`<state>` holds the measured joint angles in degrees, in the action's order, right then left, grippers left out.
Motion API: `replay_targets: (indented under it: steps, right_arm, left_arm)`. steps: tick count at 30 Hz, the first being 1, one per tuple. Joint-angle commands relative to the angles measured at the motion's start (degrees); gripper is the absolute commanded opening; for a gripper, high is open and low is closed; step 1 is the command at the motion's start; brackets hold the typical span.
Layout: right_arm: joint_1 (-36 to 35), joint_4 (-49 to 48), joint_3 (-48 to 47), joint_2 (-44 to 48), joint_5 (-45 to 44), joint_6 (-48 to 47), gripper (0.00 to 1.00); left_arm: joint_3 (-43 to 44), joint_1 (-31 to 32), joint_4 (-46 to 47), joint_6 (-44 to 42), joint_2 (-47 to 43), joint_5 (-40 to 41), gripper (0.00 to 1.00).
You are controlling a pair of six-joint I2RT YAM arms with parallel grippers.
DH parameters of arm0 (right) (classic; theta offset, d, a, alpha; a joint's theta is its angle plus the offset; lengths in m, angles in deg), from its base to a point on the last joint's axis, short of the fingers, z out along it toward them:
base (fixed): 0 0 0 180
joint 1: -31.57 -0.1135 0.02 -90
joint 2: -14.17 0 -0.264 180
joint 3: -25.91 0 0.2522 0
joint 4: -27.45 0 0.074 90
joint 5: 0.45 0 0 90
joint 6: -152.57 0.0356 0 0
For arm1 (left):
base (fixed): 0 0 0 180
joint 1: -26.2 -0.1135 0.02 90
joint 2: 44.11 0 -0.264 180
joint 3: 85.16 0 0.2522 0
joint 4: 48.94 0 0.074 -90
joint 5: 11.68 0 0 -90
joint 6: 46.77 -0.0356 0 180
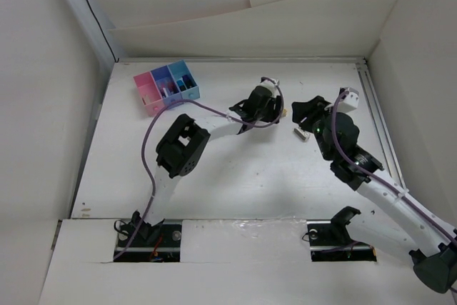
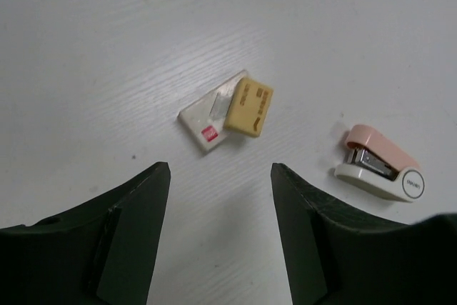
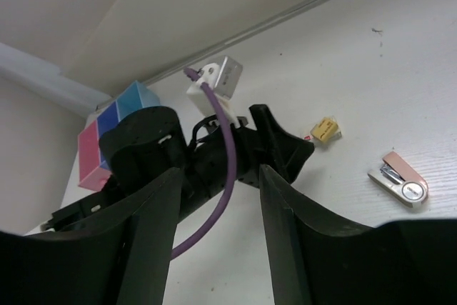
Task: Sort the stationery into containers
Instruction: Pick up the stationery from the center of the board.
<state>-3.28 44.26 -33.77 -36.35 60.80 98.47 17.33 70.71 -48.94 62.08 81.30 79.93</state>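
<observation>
The containers [image 1: 168, 87], joined pink, purple-blue and light blue bins, stand at the far left; small dark and pink items show inside them. They also show in the right wrist view [image 3: 114, 130]. No pens or markers lie loose in view. My left gripper [image 2: 220, 173] is open and empty, just short of a yellow eraser [image 2: 249, 106] that lies on a white packet [image 2: 207, 123]. A pink-and-white mini stapler [image 2: 378, 169] lies to its right. My right gripper [image 3: 220, 176] is open and empty, facing the left arm. In the top view the left gripper [image 1: 277, 108] and right gripper [image 1: 300, 113] are close together.
The stapler [image 1: 301, 133] lies on the table under the right gripper, with the eraser [image 1: 283, 113] between the two grippers. The left arm's purple cable [image 3: 221, 169] hangs in front of the right gripper. White walls enclose the table on three sides.
</observation>
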Motion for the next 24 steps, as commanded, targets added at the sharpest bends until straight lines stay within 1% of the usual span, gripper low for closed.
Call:
replay_targets:
  steps: [1, 4, 7, 12, 18, 24]
  right_arm:
    - [0.31, -1.03, 0.65, 1.57, -0.95, 0.22, 0.54]
    - [0.84, -1.03, 0.65, 1.57, -0.95, 0.22, 0.54]
    - [0.84, -1.03, 0.65, 0.86, -0.43, 0.22, 0.54]
    - [0.84, -1.03, 0.65, 0.86, -0.43, 0.22, 0.54]
    - [0.84, -1.03, 0.65, 0.34, 0.10, 0.22, 0.54]
    - [0.84, -1.03, 0.65, 0.34, 0.62, 0.22, 0.54]
  left_arm:
    - [8.46, 0.49, -4.08, -5.92, 2.98, -2.58, 0.56]
    - [13.90, 0.49, -8.04, -9.53, 5.98, -2.05, 0.58]
    - [17.52, 0.49, -10.24, -12.43, 8.89, -1.26, 0.59]
    - [20.78, 0.49, -12.43, -16.03, 11.87, -0.64, 0.60]
    - [25.61, 0.49, -15.42, -20.07, 14.77, -1.86, 0.65]
    - [29.30, 0.49, -17.44, -22.02, 16.98, -1.87, 0.66]
